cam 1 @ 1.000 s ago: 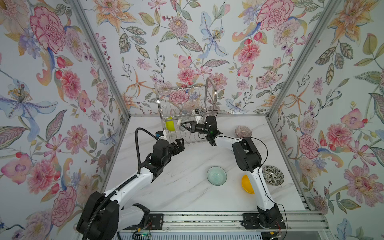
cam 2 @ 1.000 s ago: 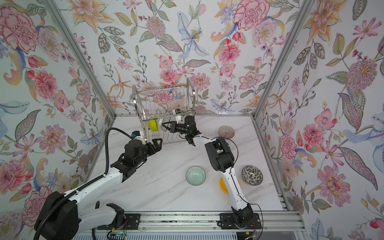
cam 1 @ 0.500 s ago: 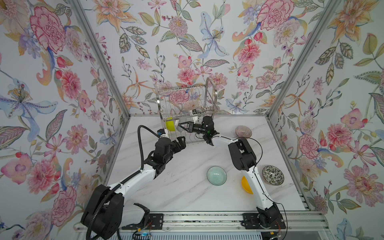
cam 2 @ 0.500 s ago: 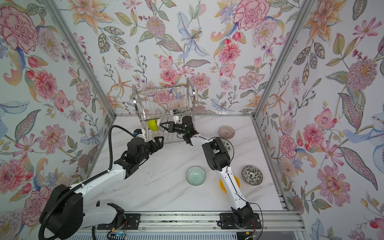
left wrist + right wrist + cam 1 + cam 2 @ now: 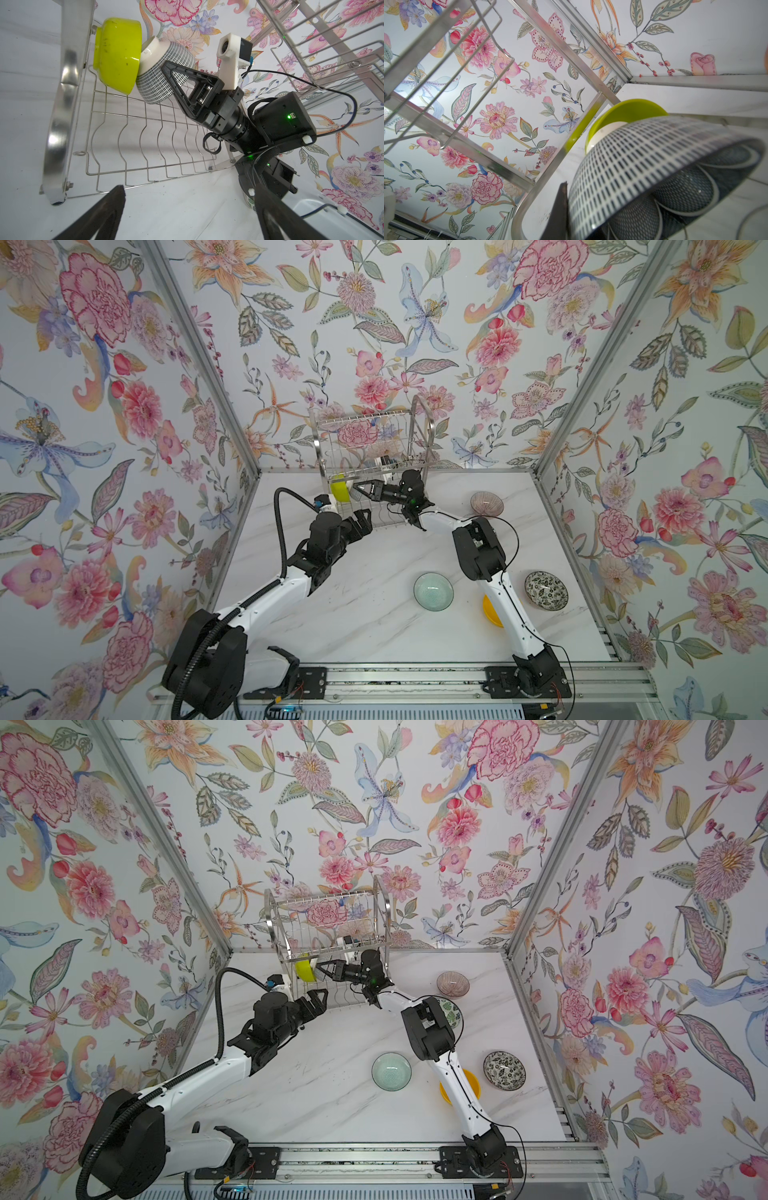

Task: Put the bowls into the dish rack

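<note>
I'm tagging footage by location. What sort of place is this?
Probably a staged robot test booth, not a kitchen: floral wallpaper panels enclose a marble-look tabletop, and two robot arms are bolted to a rail at its front.

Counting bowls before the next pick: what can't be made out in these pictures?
- The orange-yellow bowl: the right arm covers most of it, both top views.
- The leaf-patterned bowl: the arm's elbow hides most, a top view.
- The right gripper: second finger hidden by the dashed bowl, left wrist view.
</note>
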